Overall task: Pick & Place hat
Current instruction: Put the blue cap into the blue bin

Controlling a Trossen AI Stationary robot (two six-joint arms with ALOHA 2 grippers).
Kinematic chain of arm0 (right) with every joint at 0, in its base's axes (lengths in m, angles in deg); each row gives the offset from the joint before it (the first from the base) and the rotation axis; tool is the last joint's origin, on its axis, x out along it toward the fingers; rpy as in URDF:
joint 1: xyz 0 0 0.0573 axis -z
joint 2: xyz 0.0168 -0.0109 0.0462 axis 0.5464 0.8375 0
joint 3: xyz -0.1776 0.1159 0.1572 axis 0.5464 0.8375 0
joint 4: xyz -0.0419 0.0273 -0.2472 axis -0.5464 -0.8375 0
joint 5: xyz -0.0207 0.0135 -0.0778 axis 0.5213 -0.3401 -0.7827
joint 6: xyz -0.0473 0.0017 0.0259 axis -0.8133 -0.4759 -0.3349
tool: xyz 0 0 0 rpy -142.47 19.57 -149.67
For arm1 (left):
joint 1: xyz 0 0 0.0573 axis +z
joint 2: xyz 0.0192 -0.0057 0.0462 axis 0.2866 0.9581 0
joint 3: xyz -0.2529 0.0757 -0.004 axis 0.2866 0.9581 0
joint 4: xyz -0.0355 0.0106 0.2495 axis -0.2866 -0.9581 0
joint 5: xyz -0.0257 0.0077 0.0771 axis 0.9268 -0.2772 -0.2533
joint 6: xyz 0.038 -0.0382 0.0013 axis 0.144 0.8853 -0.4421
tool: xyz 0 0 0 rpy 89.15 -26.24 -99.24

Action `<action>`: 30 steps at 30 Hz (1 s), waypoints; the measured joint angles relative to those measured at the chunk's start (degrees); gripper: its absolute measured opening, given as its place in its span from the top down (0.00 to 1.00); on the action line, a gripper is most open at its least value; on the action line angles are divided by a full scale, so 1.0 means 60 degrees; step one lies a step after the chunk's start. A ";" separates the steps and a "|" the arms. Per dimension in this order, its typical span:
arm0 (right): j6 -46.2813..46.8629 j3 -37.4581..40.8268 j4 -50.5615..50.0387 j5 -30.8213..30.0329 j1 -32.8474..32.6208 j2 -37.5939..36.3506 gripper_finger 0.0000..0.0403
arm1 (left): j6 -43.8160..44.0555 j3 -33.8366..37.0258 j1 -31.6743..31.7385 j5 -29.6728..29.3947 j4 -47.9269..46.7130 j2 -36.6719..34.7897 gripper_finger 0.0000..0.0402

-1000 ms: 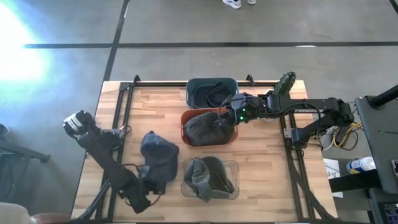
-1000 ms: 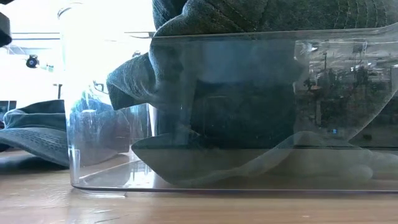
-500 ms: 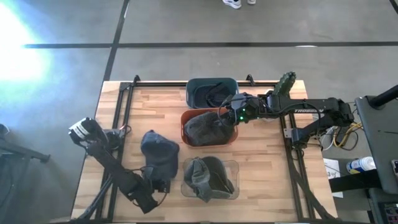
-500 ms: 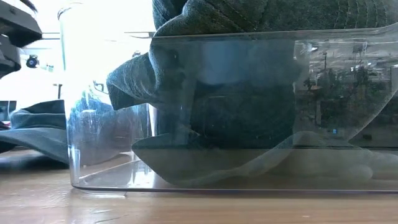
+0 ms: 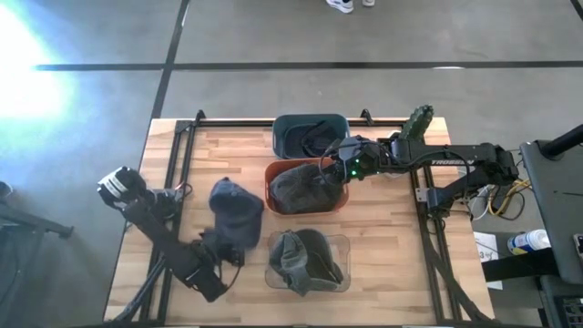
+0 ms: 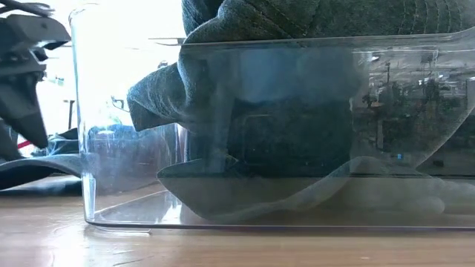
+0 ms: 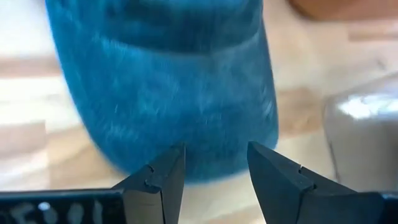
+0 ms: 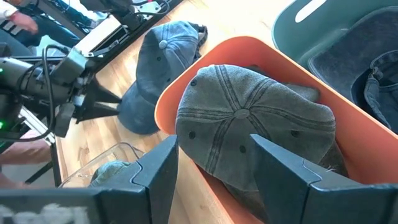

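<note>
A blue cap (image 5: 235, 206) lies on the wooden table, left of the orange bin (image 5: 270, 179). It also shows in the left wrist view (image 7: 168, 87) and the low view (image 6: 44, 172). My left gripper (image 5: 232, 248) is open at the cap's near edge, which reaches between the fingers in the left wrist view (image 7: 214, 174). My right gripper (image 5: 335, 173) is open over the orange bin's right end, above a grey cap (image 8: 249, 130) that lies in the bin. My left gripper comes level from the table's near left at the blue cap's near edge (image 7: 205, 168), which lies between the open fingers. I cannot tell whether the fingers touch it. The cap lies flat on the table.
A clear bin (image 5: 308, 262) with an olive hat stands at the near middle, just right of my left gripper; it fills the low view (image 6: 282, 133). A teal bin (image 5: 310, 133) with a dark hat stands behind the orange bin. Black rails run along the table's left and right sides.
My left gripper has gone toward the table's far edge, up to the blue cap's near edge. The blue cap has slid a little toward the far edge and sits lower in the low view.
</note>
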 joint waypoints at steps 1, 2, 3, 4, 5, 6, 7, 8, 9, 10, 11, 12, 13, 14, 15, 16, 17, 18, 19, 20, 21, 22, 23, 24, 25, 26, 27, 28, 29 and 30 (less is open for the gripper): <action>0.0000 0.0000 0.0000 0.0000 0.0000 0.0000 0.53 | -0.0019 0.0075 0.0049 -0.0118 0.0011 -0.0038 0.58; -0.0001 0.0000 0.0000 -0.0003 0.0000 0.0000 0.53 | -0.0032 0.0138 0.0086 -0.0268 0.0011 -0.0062 0.58; -0.0001 0.0000 0.0000 -0.0004 -0.0001 0.0000 0.53 | -0.0070 0.0190 0.0108 -0.0394 -0.0021 -0.0067 0.58; 0.0000 0.0000 0.0000 -0.0004 -0.0002 0.0000 0.53 | -0.0199 0.0204 0.0115 -0.0496 -0.0109 -0.0064 0.58; -0.0002 0.0000 0.0000 -0.0003 -0.0001 0.0000 0.53 | -0.0334 0.0207 0.0115 -0.0639 -0.0228 -0.0067 0.58; -0.0003 0.0000 0.0000 -0.0003 0.0000 0.0000 0.53 | -0.0472 0.0202 0.0113 -0.0742 -0.0362 -0.0122 0.58; 0.0000 0.0000 0.0000 -0.0004 -0.0004 0.0000 0.53 | -0.0577 0.0166 0.0115 -0.0759 -0.0530 -0.0221 0.58; 0.0000 0.0000 0.0000 0.0000 0.0000 0.0000 0.53 | -0.0762 0.0102 0.0122 -0.0765 -0.0730 -0.0335 0.58; 0.0000 0.0000 0.0000 -0.0004 -0.0004 0.0000 0.53 | -0.0983 0.0013 0.0140 -0.0772 -0.0977 -0.0467 0.58; 0.0000 0.0000 0.0000 -0.0003 0.0000 0.0000 0.53 | -0.1207 -0.0068 0.0165 -0.0775 -0.1236 -0.0617 0.58; 0.0000 0.0000 0.0000 -0.0001 -0.0004 0.0000 0.53 | -0.1513 -0.0150 0.0212 -0.0772 -0.1516 -0.0759 0.58; -0.0002 0.0000 0.0000 -0.0004 0.0000 0.0000 0.53 | -0.1905 -0.0219 0.0287 -0.0765 -0.1736 -0.0920 0.58; 0.0000 0.0000 0.0000 0.0000 -0.0002 0.0000 0.53 | -0.2318 -0.0280 0.0414 -0.0710 -0.1892 -0.1098 0.58; -0.0003 0.0000 0.0000 -0.0004 0.0000 0.0000 0.53 | -0.2738 -0.0310 0.0584 -0.0594 -0.1998 -0.1300 0.58; 0.0000 0.0000 -0.0004 0.0000 -0.0001 0.0000 0.53 | -0.3243 -0.0308 0.0798 -0.0376 -0.2085 -0.1496 0.58; 0.0000 0.0000 0.0000 -0.0002 0.0000 0.0000 0.53 | -0.3813 -0.0267 0.1079 -0.0081 -0.2110 -0.1710 0.58; -0.0002 0.0000 0.0000 0.0000 0.0000 0.0000 0.53 | -0.4353 -0.0217 0.1387 0.0287 -0.2124 -0.1895 0.58; 0.0000 0.0000 0.0000 -0.0004 0.0000 0.0000 0.53 | -0.4952 -0.0135 0.1739 0.0619 -0.2104 -0.2109 0.58; 0.0000 0.0000 -0.0003 -0.0003 0.0000 0.0000 0.53 | -0.5533 -0.0079 0.2128 0.0926 -0.2123 -0.2314 0.58; -0.0002 0.0000 0.0000 -0.0003 -0.0002 0.0000 0.53 | -0.6167 -0.0059 0.2535 0.1112 -0.2151 -0.2514 0.58; 0.0000 0.0000 0.0000 -0.0001 -0.0003 0.0000 0.53 | -0.6769 -0.0048 0.2946 0.1226 -0.2163 -0.2718 0.58; -0.0003 0.0000 0.0000 -0.0003 0.0000 0.0000 0.53 | -0.7272 -0.0048 0.3375 0.1288 -0.2170 -0.2911 0.58; -0.0001 0.0000 0.0000 0.0000 -0.0002 0.0000 0.53 | -0.7766 -0.0049 0.3785 0.1294 -0.2233 -0.3103 0.58; 0.0000 0.0000 0.0000 -0.0004 -0.0002 0.0000 0.53 | -0.8337 -0.0061 0.4205 0.1288 -0.2320 -0.3274 0.58; -0.0001 0.0000 0.0000 0.0000 -0.0001 0.0000 0.53 | -0.8934 -0.0070 0.4635 0.1275 -0.2369 -0.3453 0.58; -0.0001 0.0000 0.0000 -0.0003 -0.0001 0.0000 0.53 | -0.9566 -0.0073 0.5027 0.1265 -0.2361 -0.3621 0.58; 0.0000 0.0000 0.0000 0.0000 0.0000 0.0000 0.53 | -1.0288 -0.0073 0.5408 0.1241 -0.2350 -0.3761 0.58; 0.0000 0.0000 0.0000 0.0000 0.0000 0.0000 0.53 | -1.1149 -0.0073 0.5777 0.1252 -0.2326 -0.3864 0.58; 0.0000 0.0000 0.0000 0.0000 -0.0004 0.0000 0.53 | -1.2065 -0.0073 0.6094 0.1328 -0.2303 -0.3923 0.58; -0.0003 0.0000 0.0000 -0.0001 0.0000 0.0000 0.53 | -1.2930 -0.0073 0.6408 0.1490 -0.2289 -0.3951 0.58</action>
